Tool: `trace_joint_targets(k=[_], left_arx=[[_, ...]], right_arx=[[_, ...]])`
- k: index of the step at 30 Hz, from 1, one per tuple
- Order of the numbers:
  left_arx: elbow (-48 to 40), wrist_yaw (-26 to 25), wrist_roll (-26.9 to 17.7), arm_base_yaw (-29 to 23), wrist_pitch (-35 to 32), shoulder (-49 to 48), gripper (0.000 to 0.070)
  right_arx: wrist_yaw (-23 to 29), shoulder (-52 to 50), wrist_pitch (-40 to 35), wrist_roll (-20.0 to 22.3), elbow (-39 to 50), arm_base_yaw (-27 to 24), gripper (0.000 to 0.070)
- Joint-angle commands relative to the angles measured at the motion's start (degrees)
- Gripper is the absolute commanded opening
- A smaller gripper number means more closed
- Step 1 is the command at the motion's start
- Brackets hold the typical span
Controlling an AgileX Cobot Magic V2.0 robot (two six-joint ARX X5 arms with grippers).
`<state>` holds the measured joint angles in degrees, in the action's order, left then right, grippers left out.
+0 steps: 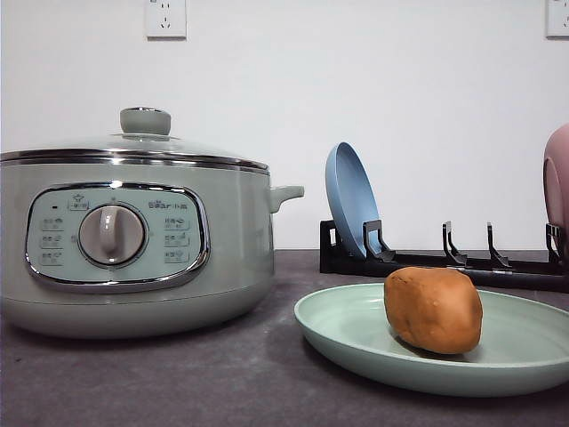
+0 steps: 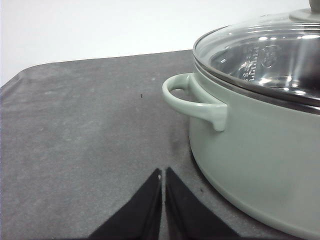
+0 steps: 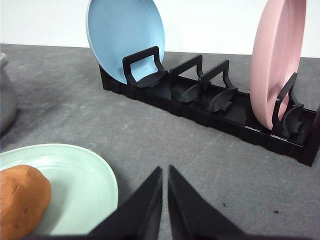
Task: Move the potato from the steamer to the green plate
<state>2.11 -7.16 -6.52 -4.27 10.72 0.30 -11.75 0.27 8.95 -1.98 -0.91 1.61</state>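
In the front view the potato [image 1: 434,310] was seen lying on the green plate [image 1: 356,334], at the lower right of the frame, resting slightly right of the plate's centre and touching its surface. The steamer [image 1: 133,231] was placed at the left of the frame on the dark grey worktop [image 1: 222,382], with its glass lid [image 1: 133,147] seated on the chrome rim, the knob at the top and the dial panel facing the camera; a small side handle was seen projecting toward the plate, and the pot and plate were near each other but apart. Behind the plate a black dish rack [image 1: 444,261] was set along the wall, with a blue plate [image 1: 351,200] held upright at its left end and a pink plate [image 1: 557,187] partly cut off at the right edge. In the left wrist view the left gripper [image 2: 163,200] was shown low over the bare worktop just beside the steamer's wall, below its handle [image 2: 192,97], its black fingers [image 2: 145,210] drawn together with a thin slit between them and nothing held. In the right wrist view the right gripper [image 3: 165,200] was shown with its fingers [image 3: 142,210] likewise brought nearly together and empty, just beside the rim of the green plate, with the potato at the lower left of that frame and the rack beyond.
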Motion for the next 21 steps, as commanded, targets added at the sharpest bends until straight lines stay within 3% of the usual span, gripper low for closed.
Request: trace_joint_targets(k=[1, 21], left_arx=[[-0.7, 0.1, 0.1, -0.2, 1.0, -0.1, 0.0005], [-0.7, 0.1, 0.1, -0.2, 1.0, -0.1, 0.0005]], right_arx=[[0.2, -0.1, 0.1, -0.6, 0.2, 0.1, 0.0006], [0.2, -0.1, 0.0, -0.6, 0.2, 0.1, 0.0006]])
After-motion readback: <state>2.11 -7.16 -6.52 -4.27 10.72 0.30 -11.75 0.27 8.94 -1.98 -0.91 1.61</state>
